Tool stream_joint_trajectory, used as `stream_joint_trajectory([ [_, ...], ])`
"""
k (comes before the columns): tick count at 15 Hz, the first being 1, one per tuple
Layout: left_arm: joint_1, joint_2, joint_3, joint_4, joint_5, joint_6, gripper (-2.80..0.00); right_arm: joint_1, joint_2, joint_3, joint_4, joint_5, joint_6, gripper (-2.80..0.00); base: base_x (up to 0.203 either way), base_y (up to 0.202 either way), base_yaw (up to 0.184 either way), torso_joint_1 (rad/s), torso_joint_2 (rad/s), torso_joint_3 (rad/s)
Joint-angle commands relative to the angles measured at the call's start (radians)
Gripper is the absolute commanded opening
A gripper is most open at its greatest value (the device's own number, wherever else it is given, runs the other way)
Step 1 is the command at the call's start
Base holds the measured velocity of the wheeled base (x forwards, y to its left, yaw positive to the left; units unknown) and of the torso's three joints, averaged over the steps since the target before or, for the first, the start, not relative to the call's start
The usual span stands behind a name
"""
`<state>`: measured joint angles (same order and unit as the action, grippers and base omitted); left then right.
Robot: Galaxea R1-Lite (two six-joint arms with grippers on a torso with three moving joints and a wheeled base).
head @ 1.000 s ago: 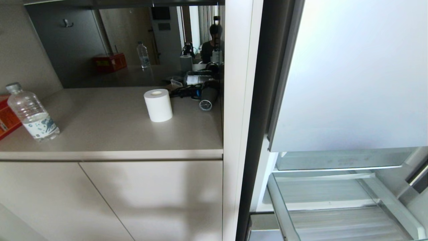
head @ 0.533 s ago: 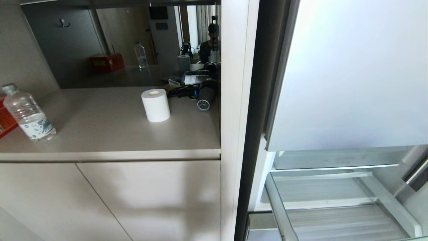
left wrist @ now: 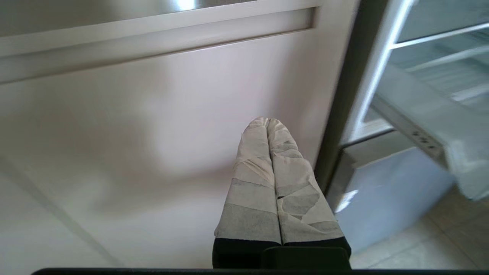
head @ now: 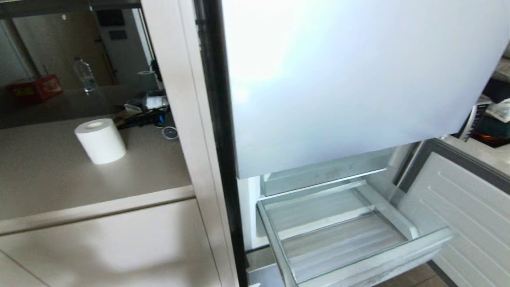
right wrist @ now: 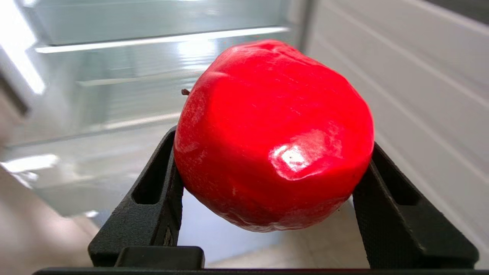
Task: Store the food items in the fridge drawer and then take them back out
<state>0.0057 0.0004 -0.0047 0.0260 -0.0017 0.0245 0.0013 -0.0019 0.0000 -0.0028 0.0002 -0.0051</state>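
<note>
Bright daylight — glare whitens the fridge door (head: 338, 71). A sheen spot glints on the apple (right wrist: 273, 133); backgrounds blur softly.

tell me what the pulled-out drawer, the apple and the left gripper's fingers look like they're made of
Drawer: clear, slightly frosted plastic, since the ribbed floor shows through its walls.
Apple: glossy, waxy red skin with sharp highlights; real or fake, I can't tell.
Left gripper fingers: wrapped in matte, pale, cloth-like tape, with overlapping strips visible.

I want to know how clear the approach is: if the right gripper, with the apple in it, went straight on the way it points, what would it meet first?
Probably the fridge drawer, open just beyond the apple the right gripper holds; depth is unclear.
</note>
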Motion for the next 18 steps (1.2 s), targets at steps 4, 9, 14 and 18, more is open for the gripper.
stream_joint_trajectory([
  [4, 0.000, 0.000, 0.000, 0.000, 0.000, 0.000, -2.80, 0.000, 0.001, 0.000, 0.000, 0.000, -0.001, -2.80, 0.001, 0.008, -0.174, 0.002, 0.00, 0.003],
  [9, 0.000, 0.000, 0.000, 0.000, 0.000, 0.000, -2.80, 0.000, 0.001, 0.000, 0.000, 0.001, -0.003, -2.80, 0.000, 0.007, -0.176, 0.002, 0.00, 0.002],
  [14, 0.000, 0.000, 0.000, 0.000, 0.000, 0.000, -2.80, 0.000, 0.000, 0.000, 0.000, 0.003, -0.007, -2.80, 0.001, 0.008, -0.176, 0.001, 0.00, 0.002],
  [18, 0.000, 0.000, 0.000, 0.000, 0.000, 0.000, -2.80, 0.000, 0.002, 0.000, 0.000, 0.001, -0.005, -2.80, 0.000, 0.005, -0.125, 0.001, 0.00, 0.002],
])
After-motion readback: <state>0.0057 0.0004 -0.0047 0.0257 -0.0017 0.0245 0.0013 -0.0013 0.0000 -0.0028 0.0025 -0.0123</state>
